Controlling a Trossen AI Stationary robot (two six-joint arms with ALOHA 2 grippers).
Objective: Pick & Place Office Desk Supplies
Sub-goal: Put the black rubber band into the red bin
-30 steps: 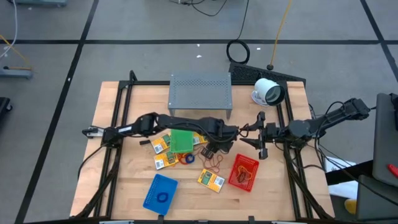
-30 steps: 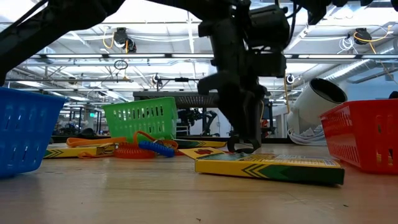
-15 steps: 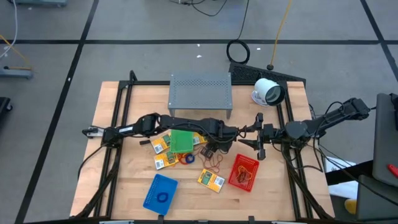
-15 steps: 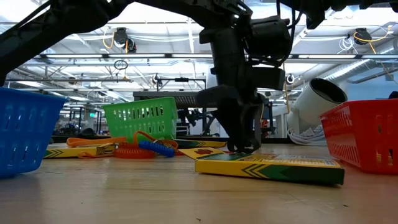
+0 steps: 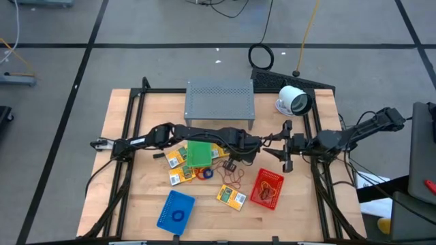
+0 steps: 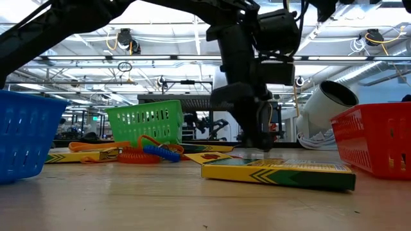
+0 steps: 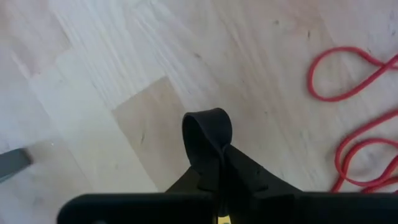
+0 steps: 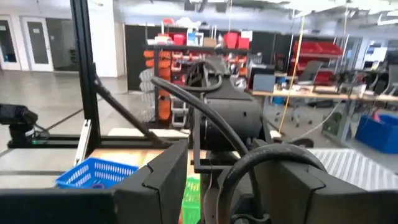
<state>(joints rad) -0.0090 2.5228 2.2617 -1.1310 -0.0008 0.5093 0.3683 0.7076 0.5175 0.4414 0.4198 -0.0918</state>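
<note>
My left gripper (image 5: 230, 165) points straight down at the table's middle, just right of the green basket (image 5: 199, 154), and is shut on a small black ring (image 7: 207, 134). In the low view its fingers (image 6: 257, 142) stand behind a yellow packet (image 6: 276, 172). Orange rubber bands (image 5: 234, 178) lie beside it on the wood and show red in the left wrist view (image 7: 348, 81). More yellow packets (image 5: 178, 167) lie left of the green basket. My right gripper (image 5: 285, 148) waits open above the table's right side, with nothing between its fingers (image 8: 163, 180). My left gripper pinches the black ring between its two shut fingers, which come from above and point down. One side of the ring is squeezed flat between the fingertips, and the free loop (image 7: 206, 124) sticks out past them toward the wood. Whether the loop rests on the table I cannot tell.
A red basket (image 5: 267, 188) stands at the near right and a blue basket (image 5: 176, 209) at the near left. A grey perforated shelf (image 5: 219, 102) and a white round device (image 5: 294, 100) stand at the far edge. Red and blue rings (image 5: 204, 174) lie by the green basket.
My left gripper has stayed in place over the table's middle and has shut, taking hold of the black ring.
</note>
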